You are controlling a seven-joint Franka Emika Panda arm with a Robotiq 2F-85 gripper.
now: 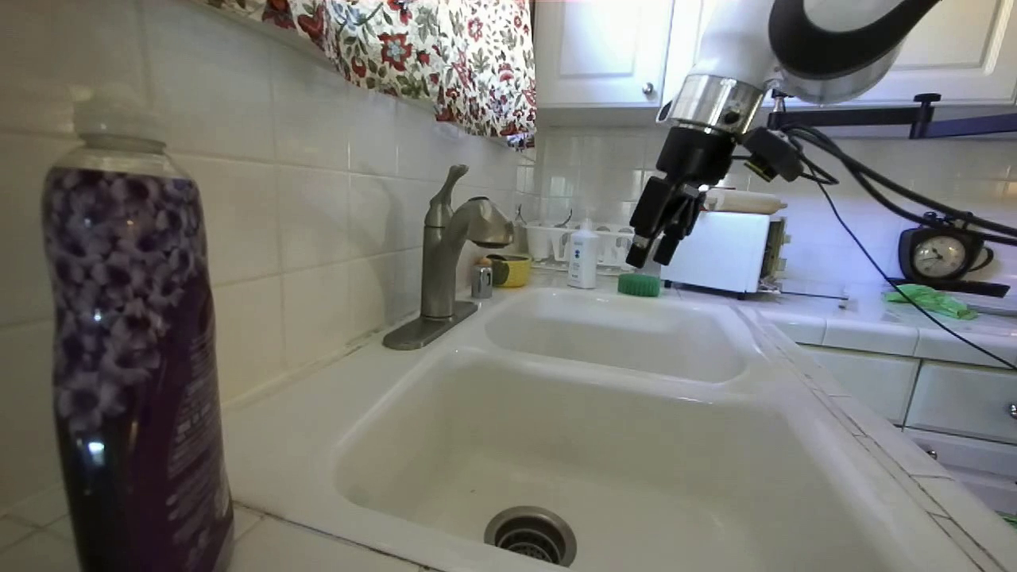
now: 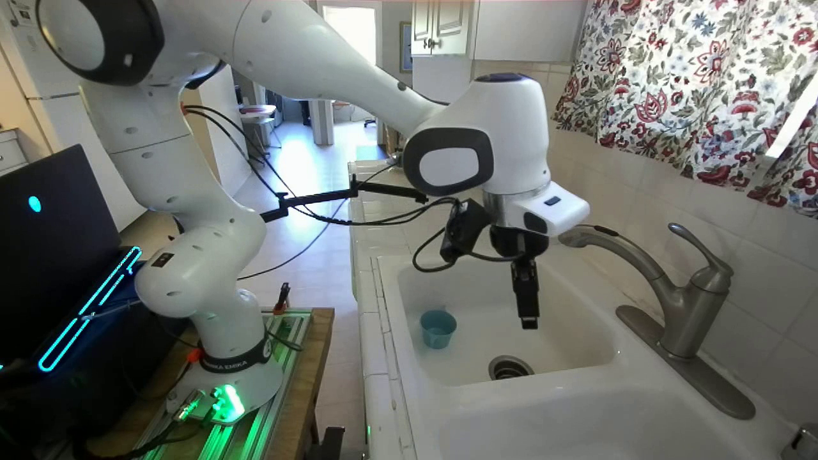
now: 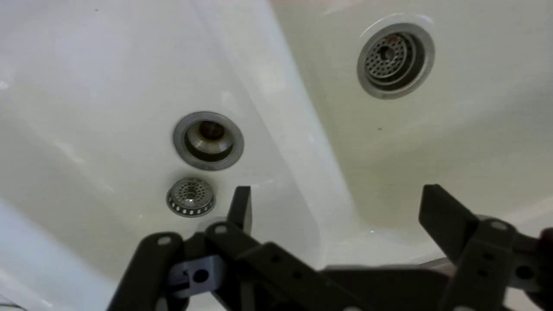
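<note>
- The hand (image 3: 337, 192) hangs above the sink (image 1: 604, 380), its fingers (image 3: 239, 205) spread well apart with nothing between them.
- Nearest it in the wrist view, a loose strainer (image 3: 190, 197) lies outside that gap, off to the view's left; it is round, so no long axis shows.
- The loose strainer sits on a basin (image 3: 108, 142) floor, just beside an uncovered drain (image 3: 208, 140).
- Counts: one hand, two basins, two drains, two strainers, the second a seated strainer (image 3: 386, 56) inside its drain.
- In both exterior views, one faucet (image 2: 687, 319); in an exterior view, one blue cup (image 2: 438, 329).
</note>
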